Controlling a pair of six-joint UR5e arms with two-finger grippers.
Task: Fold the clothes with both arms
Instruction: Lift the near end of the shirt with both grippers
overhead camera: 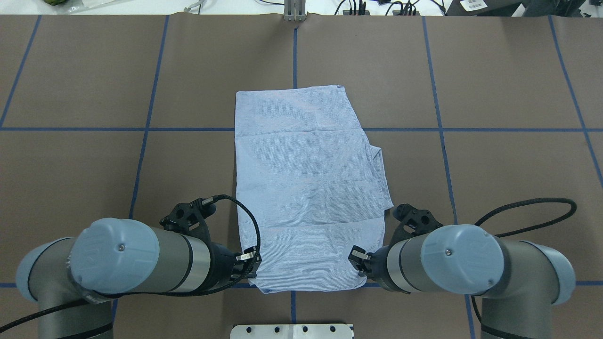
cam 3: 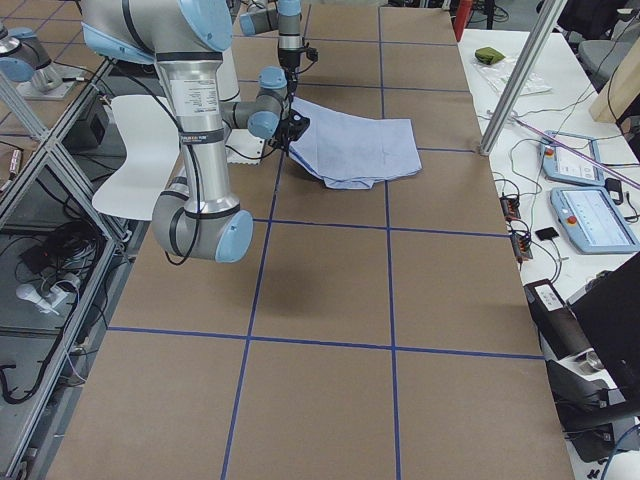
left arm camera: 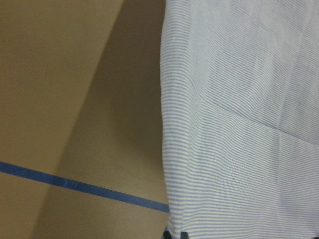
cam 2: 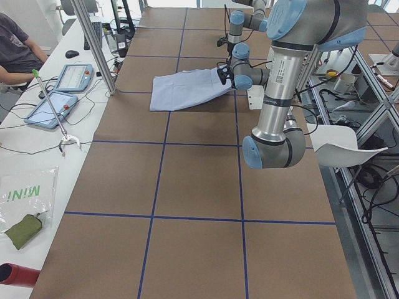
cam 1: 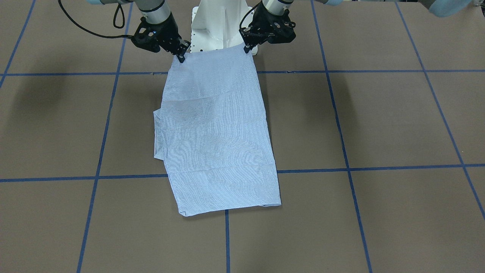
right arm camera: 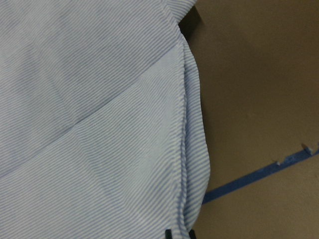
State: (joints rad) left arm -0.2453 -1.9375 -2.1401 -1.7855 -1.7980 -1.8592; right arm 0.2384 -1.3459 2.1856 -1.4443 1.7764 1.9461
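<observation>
While the left pincer point(cam 1: 248, 48) and the right pincer point(cam 1: 181, 57) each grip a robot-side corner of the shirt point(cam 1: 216, 132), we see that end lifted slightly off the tabletop point(cam 1: 379, 121).

Both pincers have their fingers drawn together on the striped cloth, one at each corner of the near hem. The tips are small in the side views, so we judge the grip mostly from the edge stretched between them. From there the shirt runs away from the robot as a long folded panel. Its far end lies flat in the middle of the tabletop, across the blue tape lines point(cam 1: 379, 167). A narrow flap point(cam 1: 159, 132) pokes out along the edge on the robot's right. The white base point(cam 1: 212, 26) stands just behind the held hem.
</observation>
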